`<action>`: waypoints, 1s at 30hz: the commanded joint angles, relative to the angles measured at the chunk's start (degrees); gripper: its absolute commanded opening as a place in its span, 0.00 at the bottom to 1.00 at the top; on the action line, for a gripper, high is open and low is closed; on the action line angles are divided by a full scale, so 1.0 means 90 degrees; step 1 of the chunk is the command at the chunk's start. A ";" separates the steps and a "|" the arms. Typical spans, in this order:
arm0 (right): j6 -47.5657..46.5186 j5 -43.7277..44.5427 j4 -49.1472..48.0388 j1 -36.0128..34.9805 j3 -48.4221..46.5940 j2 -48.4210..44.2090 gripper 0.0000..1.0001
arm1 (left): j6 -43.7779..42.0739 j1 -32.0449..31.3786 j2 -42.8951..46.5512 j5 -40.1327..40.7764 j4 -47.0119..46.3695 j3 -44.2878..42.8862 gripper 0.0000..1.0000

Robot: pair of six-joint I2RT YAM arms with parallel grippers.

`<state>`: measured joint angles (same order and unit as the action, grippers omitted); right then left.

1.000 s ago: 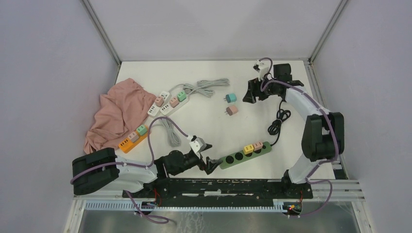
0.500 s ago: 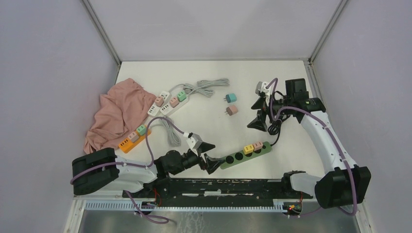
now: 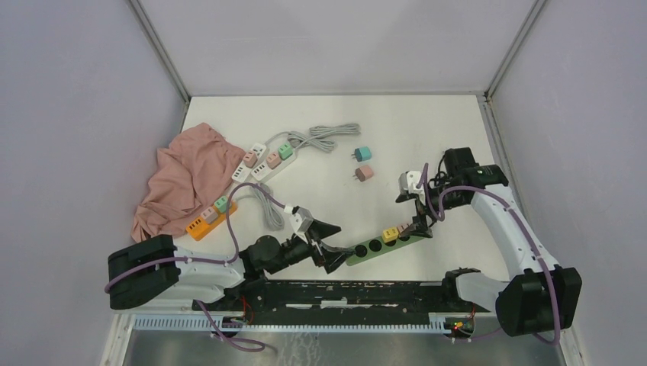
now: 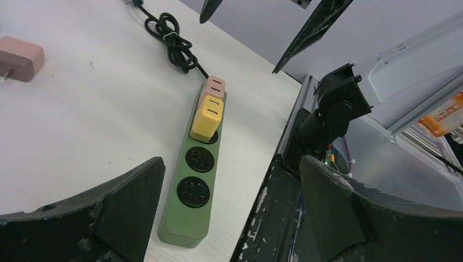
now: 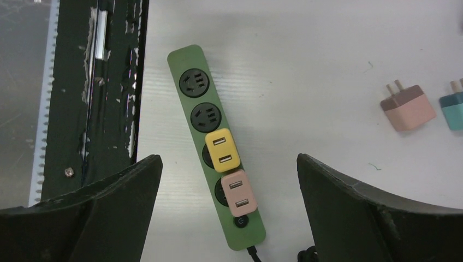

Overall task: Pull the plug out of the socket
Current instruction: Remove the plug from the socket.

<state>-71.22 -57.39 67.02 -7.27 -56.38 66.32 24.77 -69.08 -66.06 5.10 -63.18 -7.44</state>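
— Item one, the socket?
— Green power strip (image 5: 185, 63), flat on the white bench (image 3: 320, 191), near its front edge. Four outlets were seen: two bare, two filled.
— Plugs?
— Yellow plug (image 5: 222, 149) and pink plug (image 5: 238, 191), seated side by side toward the cord end, touching each other. Black cord (image 4: 173, 41) lay coiled just beyond.
— Tools?
— Left tool (image 3: 336, 248): fingers spread wide and holding nothing, with the strip's bare end lying between them. They possibly made no contact, but the overhead view was unclear. Right tool (image 3: 410, 213): likewise spread wide and empty, poised above the two plugs.
— Loose stock?
— Teal plug (image 3: 363, 154) and a second pink plug (image 3: 365, 173), both unplugged, lay near each other mid-bench. White strip (image 3: 263, 160) and orange strip (image 3: 207, 219) lay at left, beside a pink cloth (image 3: 183, 179).
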 commanded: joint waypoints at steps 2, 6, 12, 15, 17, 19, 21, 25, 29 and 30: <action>-0.2186 0.0049 0.0688 -0.0055 0.0471 0.0029 1.00 | -0.0238 0.0040 -0.0061 -0.0301 -0.0206 -0.0032 1.00; -0.1867 0.0472 0.0024 -0.0630 0.0607 0.0243 0.98 | -0.0560 0.0037 -0.0238 -0.0362 -0.0323 -0.0023 1.00; -0.0824 0.1945 -0.1299 -0.1698 0.0638 0.0679 0.84 | -0.1109 0.0029 -0.0445 -0.0497 -0.0389 -0.0154 0.99; -0.0643 0.2367 -0.1400 -0.1978 0.0586 0.1004 0.73 | -0.1335 0.0029 -0.0454 -0.0476 -0.0392 -0.0209 0.99; -0.0575 0.2546 -0.1468 -0.2071 0.0611 0.1100 0.69 | -0.1478 0.0039 -0.0439 -0.0505 -0.0339 -0.0249 0.99; -0.0571 0.2568 -0.1531 -0.2115 0.0676 0.1114 0.67 | -0.1607 0.0030 -0.0433 -0.0553 -0.0245 -0.0280 0.99; -0.0575 0.2568 -0.1567 -0.2193 0.0721 0.1118 0.62 | -0.1680 0.0031 -0.0457 -0.0593 -0.0210 -0.0286 0.98; -0.0681 0.2717 -0.1553 -0.2309 0.0765 0.1191 0.50 | -0.1734 0.0029 -0.0534 -0.0602 -0.0198 -0.0291 0.96; -0.0905 0.2571 -0.1366 -0.2551 0.0791 0.1272 0.35 | -0.1834 0.0034 -0.0645 -0.0626 -0.0140 -0.0339 0.95; -0.0928 0.2605 -0.1325 -0.2612 0.0778 0.1289 0.30 | -0.1855 0.0032 -0.0660 -0.0643 -0.0131 -0.0339 0.95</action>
<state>-77.60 -34.11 54.81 -28.82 -49.43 77.12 11.77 -69.08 -71.35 0.69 -62.89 -8.51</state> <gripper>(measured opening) 0.379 0.959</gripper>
